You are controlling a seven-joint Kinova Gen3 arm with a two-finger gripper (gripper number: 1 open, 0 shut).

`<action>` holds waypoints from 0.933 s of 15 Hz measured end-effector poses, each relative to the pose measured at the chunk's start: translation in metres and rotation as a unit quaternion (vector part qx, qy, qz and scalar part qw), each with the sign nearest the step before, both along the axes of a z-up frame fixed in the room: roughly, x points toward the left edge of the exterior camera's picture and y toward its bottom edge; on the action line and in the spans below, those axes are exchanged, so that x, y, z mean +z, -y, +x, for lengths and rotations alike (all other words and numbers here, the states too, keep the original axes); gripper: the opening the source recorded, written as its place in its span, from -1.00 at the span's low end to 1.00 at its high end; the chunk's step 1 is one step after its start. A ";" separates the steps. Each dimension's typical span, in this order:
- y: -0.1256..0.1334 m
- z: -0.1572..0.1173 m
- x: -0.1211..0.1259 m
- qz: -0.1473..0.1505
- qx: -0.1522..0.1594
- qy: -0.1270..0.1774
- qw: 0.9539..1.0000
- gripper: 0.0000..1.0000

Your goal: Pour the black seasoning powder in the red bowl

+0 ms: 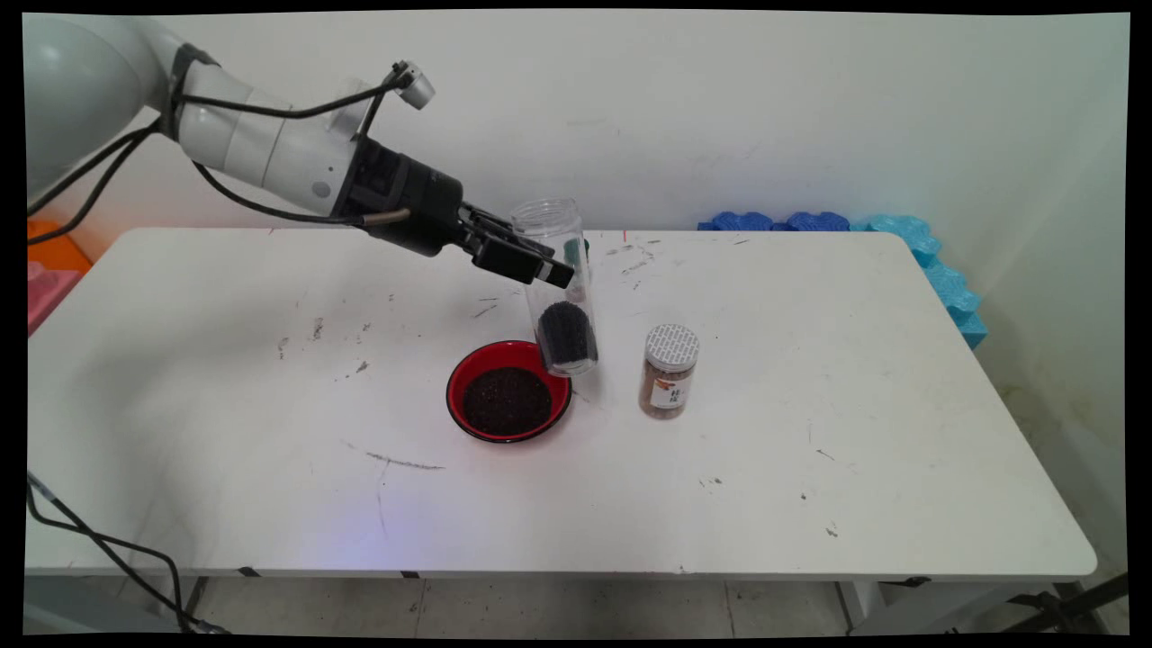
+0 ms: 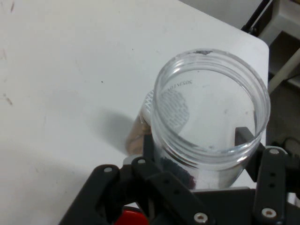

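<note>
Clear plastic jar (image 1: 560, 270) in tool (image 1: 567, 261)

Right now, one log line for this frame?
gripper: shut on jar | jar: open, lifted, dark grains at bottom | below: red bowl of grains | right: capped bottle

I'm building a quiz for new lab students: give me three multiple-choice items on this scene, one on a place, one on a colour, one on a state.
1. Where is the capped jar?
A. right of the bowl
B. inside the bowl
C. at the table's far left

2. What colour is the bowl's rim?
A. blue
B. red
C. green

3. What is the end effector doing?
A. hanging open, holding nothing
B. gripping the bowl
C. gripping an open clear jar

Answers: 1 A, it stands on the table beside the bowl; 2 B, red rings the dark contents; 3 C, fingers clamp the lidless jar, dark grains at its bottom.
</note>
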State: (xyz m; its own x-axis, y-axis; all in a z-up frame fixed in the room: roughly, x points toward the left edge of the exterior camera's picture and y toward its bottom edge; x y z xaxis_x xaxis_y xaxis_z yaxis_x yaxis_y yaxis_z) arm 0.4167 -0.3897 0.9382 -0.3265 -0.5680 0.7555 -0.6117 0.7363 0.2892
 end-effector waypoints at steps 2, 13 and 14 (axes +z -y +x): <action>0.000 -0.002 0.001 -0.025 -0.019 0.017 0.999 -1.00; -0.004 -0.010 0.008 -0.103 -0.085 0.077 0.988 -1.00; -0.004 -0.011 0.008 -0.106 -0.087 0.080 0.987 -1.00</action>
State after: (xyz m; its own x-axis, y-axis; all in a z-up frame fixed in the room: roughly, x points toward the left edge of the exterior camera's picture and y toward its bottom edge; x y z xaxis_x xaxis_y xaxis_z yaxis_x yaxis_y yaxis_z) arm 0.4062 -0.3852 0.9466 -0.5310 -0.3267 0.7819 -0.4953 0.8683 0.0264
